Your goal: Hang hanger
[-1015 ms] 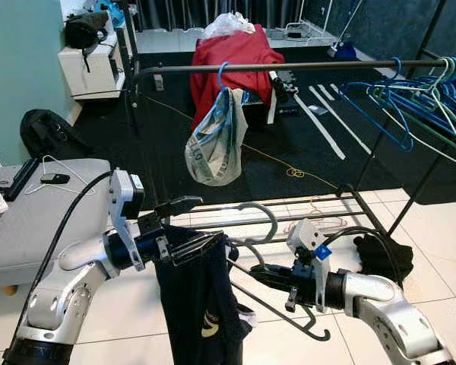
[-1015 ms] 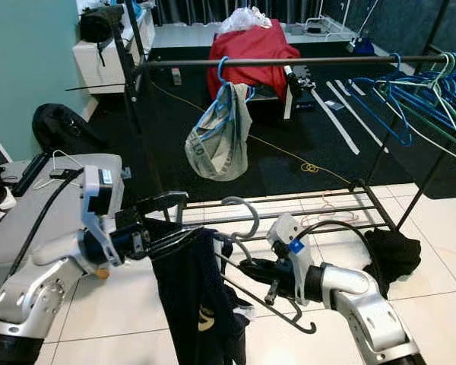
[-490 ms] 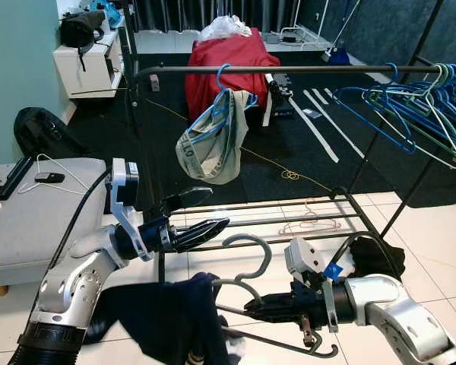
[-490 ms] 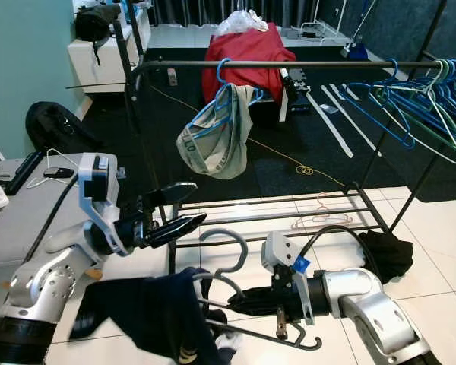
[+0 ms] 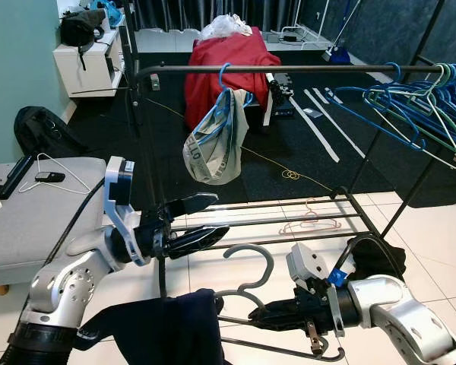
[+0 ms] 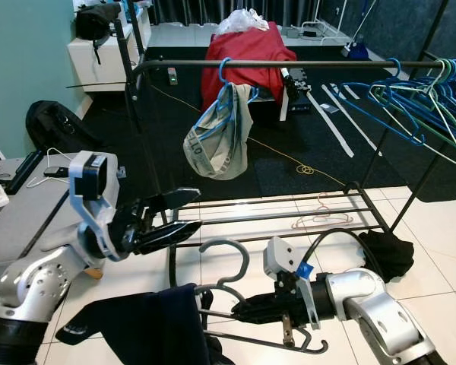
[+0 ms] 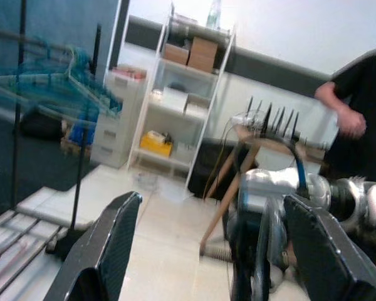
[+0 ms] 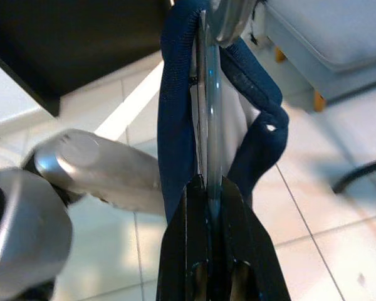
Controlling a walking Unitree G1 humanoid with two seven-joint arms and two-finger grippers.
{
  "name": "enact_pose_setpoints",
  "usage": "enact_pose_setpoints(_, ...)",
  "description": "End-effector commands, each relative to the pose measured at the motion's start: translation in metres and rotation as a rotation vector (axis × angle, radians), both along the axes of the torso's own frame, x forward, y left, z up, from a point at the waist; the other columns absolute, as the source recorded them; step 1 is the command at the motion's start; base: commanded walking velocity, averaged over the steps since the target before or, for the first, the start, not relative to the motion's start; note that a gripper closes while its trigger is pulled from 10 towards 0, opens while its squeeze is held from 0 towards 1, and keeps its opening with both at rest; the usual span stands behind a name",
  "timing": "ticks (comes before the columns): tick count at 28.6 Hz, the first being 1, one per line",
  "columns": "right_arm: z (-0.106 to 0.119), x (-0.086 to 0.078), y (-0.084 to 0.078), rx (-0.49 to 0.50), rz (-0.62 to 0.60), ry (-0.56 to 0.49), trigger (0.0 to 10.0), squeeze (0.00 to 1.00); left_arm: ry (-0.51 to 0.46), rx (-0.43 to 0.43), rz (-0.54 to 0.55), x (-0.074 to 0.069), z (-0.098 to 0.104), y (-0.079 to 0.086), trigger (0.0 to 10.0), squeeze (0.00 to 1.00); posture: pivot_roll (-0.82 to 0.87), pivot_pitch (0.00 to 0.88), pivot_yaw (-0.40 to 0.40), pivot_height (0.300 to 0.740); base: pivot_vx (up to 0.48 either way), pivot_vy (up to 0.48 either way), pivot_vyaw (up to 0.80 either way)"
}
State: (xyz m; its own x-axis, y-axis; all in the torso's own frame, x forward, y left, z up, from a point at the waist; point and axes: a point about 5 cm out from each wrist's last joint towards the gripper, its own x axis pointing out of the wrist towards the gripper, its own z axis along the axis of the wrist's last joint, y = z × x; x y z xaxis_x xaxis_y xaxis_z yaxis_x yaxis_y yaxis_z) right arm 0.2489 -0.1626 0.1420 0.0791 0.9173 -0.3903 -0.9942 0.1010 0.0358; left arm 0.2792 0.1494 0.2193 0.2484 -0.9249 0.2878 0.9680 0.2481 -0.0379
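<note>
While the right gripper (image 5: 277,312) clamps the hanger (image 5: 247,293) carrying a navy garment (image 5: 167,331), it sits low. Left gripper (image 5: 205,220) fingers are spread wide, empty.

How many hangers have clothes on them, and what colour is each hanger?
Blue plastic hanger on the black metal rail, with a grey-beige garment: 1
Grey hanger in the right gripper, with a dark navy garment: 1
Total: 2
</note>
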Motion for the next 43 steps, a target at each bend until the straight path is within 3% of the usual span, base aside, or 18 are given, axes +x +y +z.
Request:
enact_pose_setpoints(1,0.003,0.001,-0.001,0.002,0.014,-0.025,10.0,0.00,-0.022,0.034,-0.012,-0.003,0.001,0.000,10.0,0.00,-0.11,0.120,-0.033,0.740,0.000,0.000,0.00)
enact_pose_setpoints(2,0.003,0.003,-0.003,-0.011,0.011,-0.037,10.0,0.00,-0.040,0.096,-0.011,-0.004,-0.004,0.000,10.0,0.00,-0.11,0.120,-0.033,0.740,0.000,0.000,0.00)
enact_pose_setpoints(4,0.003,0.003,-0.003,-0.011,0.011,-0.037,10.0,0.00,-0.040,0.096,-0.011,-0.004,-0.004,0.000,10.0,0.00,-0.11,0.120,-0.033,0.740,0.000,0.000,0.00)
enact_pose_setpoints(5,0.005,0.003,-0.002,-0.020,0.026,-0.045,10.0,0.00,-0.079,0.201,0.003,-0.003,-0.013,-0.004,10.0,0.00,-0.11,0.121,-0.033,0.740,0.000,0.000,0.00)
enact_pose_setpoints(6,0.005,0.002,-0.001,-0.021,0.034,-0.045,10.0,0.00,-0.089,0.227,0.005,-0.003,-0.015,-0.006,10.0,0.00,-0.11,0.121,-0.033,0.740,0.000,0.000,0.00)
enact_pose_setpoints(19,-0.001,-0.002,-0.003,-0.092,0.078,-0.043,10.0,0.00,-0.069,0.284,-0.042,-0.002,-0.015,-0.007,10.0,0.00,-0.11,0.121,-0.028,0.740,0.000,0.000,0.00)
enact_pose_setpoints(20,-0.003,-0.001,-0.004,-0.104,0.080,-0.051,10.0,0.00,-0.061,0.287,-0.061,-0.004,-0.015,-0.007,3.8,0.00,-0.11,0.121,-0.027,0.740,0.000,0.000,0.00)
enact_pose_setpoints(21,-0.004,0.000,-0.005,-0.112,0.083,-0.057,10.0,0.00,-0.060,0.292,-0.074,-0.005,-0.016,-0.007,2.7,0.00,-0.11,0.121,-0.027,0.740,0.000,0.000,0.00)
enact_pose_setpoints(24,-0.004,0.000,-0.005,-0.119,0.083,-0.064,10.0,0.00,-0.060,0.295,-0.080,-0.005,-0.017,-0.008,2.4,0.00,-0.11,0.121,-0.027,0.740,0.000,0.000,0.00)
enact_pose_setpoints(25,-0.004,0.001,-0.005,-0.124,0.083,-0.070,10.0,0.00,-0.063,0.300,-0.085,-0.006,-0.018,-0.010,9.5,0.00,-0.11,0.119,-0.028,0.740,0.000,0.000,0.00)
enact_pose_setpoints(29,-0.004,0.002,-0.005,-0.127,0.083,-0.074,10.0,0.00,-0.066,0.303,-0.086,-0.006,-0.019,-0.011,9.5,0.00,-0.11,0.119,-0.028,0.740,0.000,0.000,0.00)
enact_pose_setpoints(30,-0.005,0.002,-0.005,-0.130,0.082,-0.077,10.0,0.00,-0.064,0.304,-0.094,-0.007,-0.020,-0.012,8.5,0.00,-0.11,0.119,-0.028,0.740,0.000,0.000,0.00)
enact_pose_setpoints(31,-0.005,0.002,-0.005,-0.130,0.082,-0.077,10.0,0.00,-0.064,0.304,-0.094,-0.007,-0.020,-0.012,8.5,0.00,-0.11,0.119,-0.028,0.740,0.000,0.000,0.00)
enact_pose_setpoints(32,-0.005,0.003,-0.005,-0.133,0.082,-0.079,10.0,0.00,-0.060,0.308,-0.108,-0.008,-0.021,-0.013,10.0,0.00,-0.11,0.117,-0.029,0.740,0.000,0.000,0.00)
enact_pose_setpoints(43,-0.004,0.010,-0.008,-0.147,0.062,-0.115,10.0,0.00,-0.025,0.303,-0.147,-0.015,-0.023,-0.014,10.0,0.00,-0.10,0.106,-0.031,0.740,0.000,0.000,0.00)
